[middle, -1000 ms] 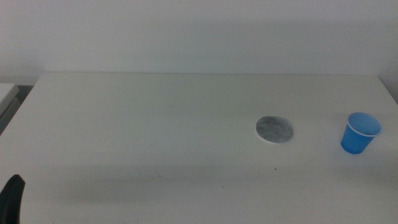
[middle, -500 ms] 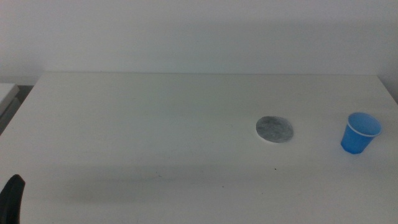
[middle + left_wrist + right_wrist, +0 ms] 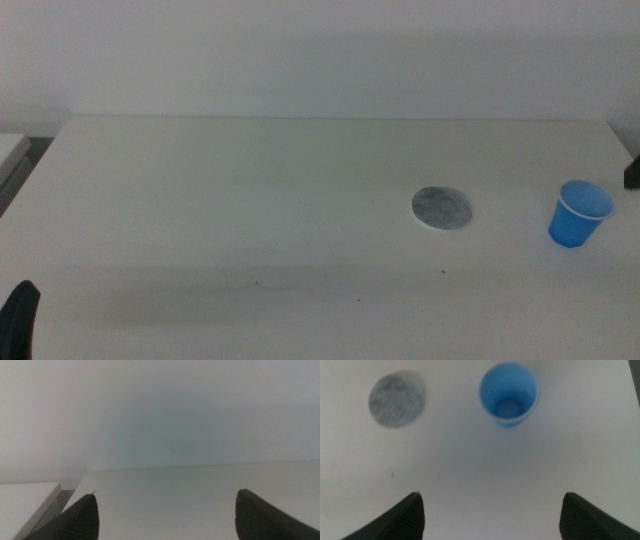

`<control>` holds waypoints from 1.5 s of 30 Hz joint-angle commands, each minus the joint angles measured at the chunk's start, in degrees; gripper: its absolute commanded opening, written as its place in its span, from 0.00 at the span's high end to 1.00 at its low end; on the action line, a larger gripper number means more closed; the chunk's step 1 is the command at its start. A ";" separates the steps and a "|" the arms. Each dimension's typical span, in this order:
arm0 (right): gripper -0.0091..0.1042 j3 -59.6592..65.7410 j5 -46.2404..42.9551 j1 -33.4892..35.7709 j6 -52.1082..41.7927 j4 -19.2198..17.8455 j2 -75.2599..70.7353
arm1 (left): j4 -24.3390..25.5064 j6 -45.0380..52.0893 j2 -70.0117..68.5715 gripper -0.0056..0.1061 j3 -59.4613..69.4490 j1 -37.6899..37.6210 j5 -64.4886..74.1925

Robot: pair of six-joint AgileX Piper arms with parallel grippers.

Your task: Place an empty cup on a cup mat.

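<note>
The blue cup stands upright and empty on the white table at the right, apart from the grey round cup mat to its left. In the right wrist view the cup and the mat lie beyond my right gripper, which is open, empty and above the table, short of the cup. A dark part of the right arm shows at the right edge of the middle view. My left gripper is open and empty, waiting at the table's front left corner.
The white table ends at a pale wall at the back. A light object stands off the table's left edge, with a dark gap between them.
A dark part of the right arm has come into the middle view at the right edge, near the cup. Cup, mat and left gripper have not moved.
</note>
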 commanded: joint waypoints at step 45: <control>0.31 -12.05 -13.53 -7.24 1.57 0.88 39.39 | -0.12 -0.22 0.27 0.11 -0.01 -0.19 -0.67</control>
